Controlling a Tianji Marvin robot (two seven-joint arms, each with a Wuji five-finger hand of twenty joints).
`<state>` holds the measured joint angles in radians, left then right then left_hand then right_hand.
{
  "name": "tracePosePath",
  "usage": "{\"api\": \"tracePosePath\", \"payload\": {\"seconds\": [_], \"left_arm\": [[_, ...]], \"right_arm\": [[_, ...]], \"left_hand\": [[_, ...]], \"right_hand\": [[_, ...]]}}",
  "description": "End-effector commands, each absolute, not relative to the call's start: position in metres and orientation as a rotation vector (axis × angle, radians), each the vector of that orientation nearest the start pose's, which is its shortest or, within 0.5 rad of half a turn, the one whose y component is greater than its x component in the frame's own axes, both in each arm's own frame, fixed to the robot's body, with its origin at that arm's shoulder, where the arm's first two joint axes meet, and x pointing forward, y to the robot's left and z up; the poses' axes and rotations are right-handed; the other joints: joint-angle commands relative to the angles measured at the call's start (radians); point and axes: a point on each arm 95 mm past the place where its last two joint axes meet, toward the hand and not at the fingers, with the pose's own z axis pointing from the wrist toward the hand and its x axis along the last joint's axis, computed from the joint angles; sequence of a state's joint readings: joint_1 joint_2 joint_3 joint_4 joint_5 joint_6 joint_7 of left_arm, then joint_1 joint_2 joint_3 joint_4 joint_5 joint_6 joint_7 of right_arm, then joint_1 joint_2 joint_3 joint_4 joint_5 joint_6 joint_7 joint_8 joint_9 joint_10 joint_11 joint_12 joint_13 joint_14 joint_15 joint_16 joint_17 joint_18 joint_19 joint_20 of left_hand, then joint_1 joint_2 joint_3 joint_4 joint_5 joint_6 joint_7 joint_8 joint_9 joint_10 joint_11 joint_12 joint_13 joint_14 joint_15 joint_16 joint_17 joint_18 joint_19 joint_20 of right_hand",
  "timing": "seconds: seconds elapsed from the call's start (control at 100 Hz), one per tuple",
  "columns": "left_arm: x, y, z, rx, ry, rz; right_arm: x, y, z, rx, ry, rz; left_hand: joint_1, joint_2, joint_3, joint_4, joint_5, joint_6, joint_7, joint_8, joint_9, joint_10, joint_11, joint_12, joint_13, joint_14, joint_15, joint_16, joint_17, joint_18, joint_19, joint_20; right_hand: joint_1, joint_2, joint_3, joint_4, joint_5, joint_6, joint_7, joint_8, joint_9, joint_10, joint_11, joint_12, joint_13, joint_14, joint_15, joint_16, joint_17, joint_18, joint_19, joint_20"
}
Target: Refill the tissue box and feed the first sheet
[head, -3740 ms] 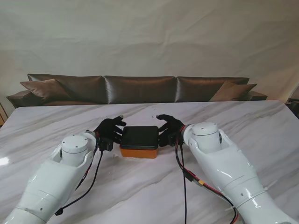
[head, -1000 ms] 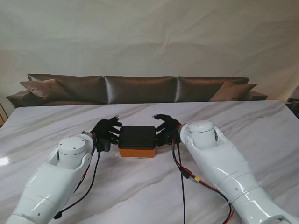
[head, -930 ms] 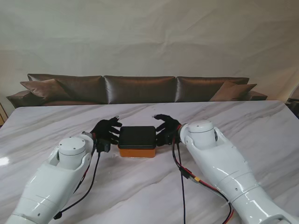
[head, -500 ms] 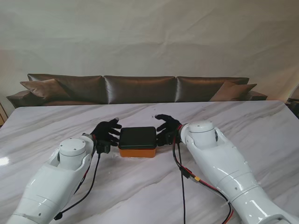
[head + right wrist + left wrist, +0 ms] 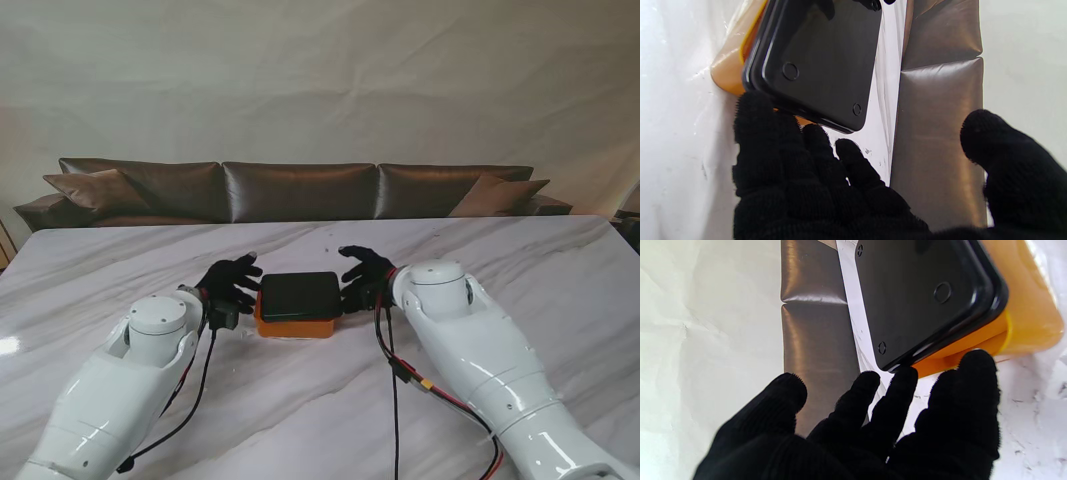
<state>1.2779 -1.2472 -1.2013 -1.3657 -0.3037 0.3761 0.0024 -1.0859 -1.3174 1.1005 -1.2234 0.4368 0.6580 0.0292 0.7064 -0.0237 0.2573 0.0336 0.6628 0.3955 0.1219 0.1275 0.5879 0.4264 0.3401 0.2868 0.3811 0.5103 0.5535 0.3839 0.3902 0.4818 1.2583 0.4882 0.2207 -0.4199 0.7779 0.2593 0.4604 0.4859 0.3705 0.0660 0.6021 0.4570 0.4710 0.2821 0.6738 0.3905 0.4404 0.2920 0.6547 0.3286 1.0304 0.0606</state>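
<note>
An orange tissue box [image 5: 296,324] lies on the marble table [image 5: 300,410] with its black panel [image 5: 298,294] facing up. My black-gloved left hand [image 5: 233,284] is at the box's left end and my right hand [image 5: 363,281] at its right end, both with fingers spread. In the left wrist view the fingertips [image 5: 977,363] touch the orange wall [image 5: 1023,313] under the black panel [image 5: 917,296]. In the right wrist view the fingers [image 5: 753,110] rest against the panel's [image 5: 820,66] rim and the orange side [image 5: 728,73]. No tissue shows.
A brown leather sofa [image 5: 300,190] stands behind the table's far edge, in front of a white backdrop. Black and red cables [image 5: 395,370] hang along my right forearm, and a black one [image 5: 195,390] hangs along my left.
The box is still in nearly the same place. Both hands have stayed at its ends.
</note>
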Motion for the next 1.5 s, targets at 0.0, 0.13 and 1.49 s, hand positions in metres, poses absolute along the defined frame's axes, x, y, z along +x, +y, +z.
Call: {"api": "tracePosePath", "payload": {"seconds": [0.0, 0.13, 1.49], "left_arm": [[0.483, -0.017, -0.318, -2.648, 0.466, -1.78], [0.482, -0.015, -0.317, -2.643, 0.46, -1.774], [0.447, 0.036, -0.314, -2.448, 0.746, -1.617]], "right_arm": [[0.513, 0.062, -0.311, -2.609, -0.462, -1.282], [0.514, 0.063, -0.31, -2.605, -0.466, -1.283], [0.48, 0.042, -0.316, -2.77, -0.905, -1.585]], "left_hand": [[-0.024, -0.022, 0.019, 0.03, 0.018, -0.038, 0.013, 0.002, 0.032, -0.05, 0.039, 0.018, -0.005, 0.016, 0.021, 0.014, -0.001, -0.015, -0.251, -0.004], [-0.027, -0.022, 0.023, 0.031, 0.02, -0.039, 0.014, 0.002, 0.035, -0.052, 0.04, 0.018, -0.006, 0.022, 0.024, 0.015, 0.0, -0.009, -0.254, -0.006], [-0.148, -0.225, 0.063, 0.102, -0.013, -0.167, 0.055, 0.028, 0.046, -0.186, 0.042, 0.021, 0.11, -0.136, -0.031, -0.019, -0.091, -0.134, -0.287, -0.021]], "right_hand": [[0.004, 0.018, -0.02, 0.034, 0.021, -0.016, 0.012, 0.008, 0.022, -0.033, 0.011, -0.008, 0.013, -0.033, 0.004, -0.004, 0.008, -0.045, -0.002, 0.004], [0.004, 0.017, -0.02, 0.034, 0.022, -0.016, 0.012, 0.008, 0.022, -0.033, 0.011, -0.008, 0.013, -0.034, 0.004, -0.004, 0.007, -0.045, -0.002, 0.004], [-0.029, -0.176, 0.05, -0.026, 0.095, -0.266, 0.156, 0.117, 0.162, -0.187, 0.005, -0.01, 0.103, -0.068, 0.043, 0.008, 0.02, -0.108, 0.107, 0.094]]}}
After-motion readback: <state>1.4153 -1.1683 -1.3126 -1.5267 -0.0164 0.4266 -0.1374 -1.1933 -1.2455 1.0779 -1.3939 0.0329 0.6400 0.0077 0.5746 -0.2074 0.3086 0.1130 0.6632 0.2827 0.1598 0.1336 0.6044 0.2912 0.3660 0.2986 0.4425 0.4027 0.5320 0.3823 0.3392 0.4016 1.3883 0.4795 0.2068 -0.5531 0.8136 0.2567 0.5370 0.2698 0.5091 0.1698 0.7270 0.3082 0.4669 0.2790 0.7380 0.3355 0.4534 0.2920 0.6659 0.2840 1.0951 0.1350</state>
